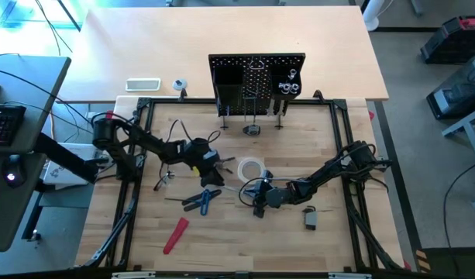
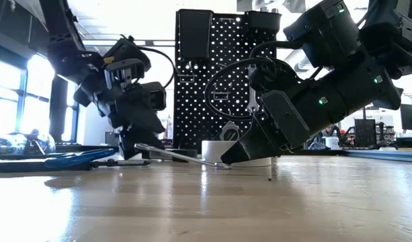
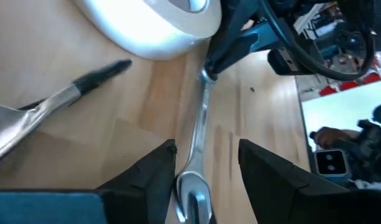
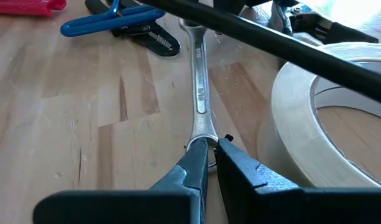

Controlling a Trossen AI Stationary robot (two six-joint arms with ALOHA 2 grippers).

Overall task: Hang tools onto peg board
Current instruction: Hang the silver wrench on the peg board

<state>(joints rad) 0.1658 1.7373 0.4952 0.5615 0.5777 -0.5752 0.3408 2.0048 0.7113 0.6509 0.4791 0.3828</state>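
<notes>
A silver wrench (image 4: 199, 81) lies between my two grippers, beside the white tape roll (image 1: 250, 167). My right gripper (image 4: 212, 146) is shut on one end of it, low at the table. My left gripper (image 3: 206, 149) is open, with a finger on each side of the wrench's other, open-jawed end (image 3: 191, 193), not touching it. In the low view the wrench (image 2: 179, 154) slants up toward my left gripper. The black peg board (image 1: 256, 77) stands upright at the table's far edge, with a few tools hanging on it. My right gripper pinches the wrench's end (image 4: 201, 132) between its two fingertips, only at their free ends. The fingers slant down and lie along the wrench. The held end sits low at the table (image 2: 226, 163), and the other end is raised.
Blue-handled pliers (image 1: 202, 200) and a red-handled tool (image 1: 175, 234) lie toward the near left. A small tape measure (image 1: 309, 218) lies at the near right. Another silver tool (image 3: 53, 102) lies beside the tape roll, and one more small tool (image 1: 163, 180) lies at the left.
</notes>
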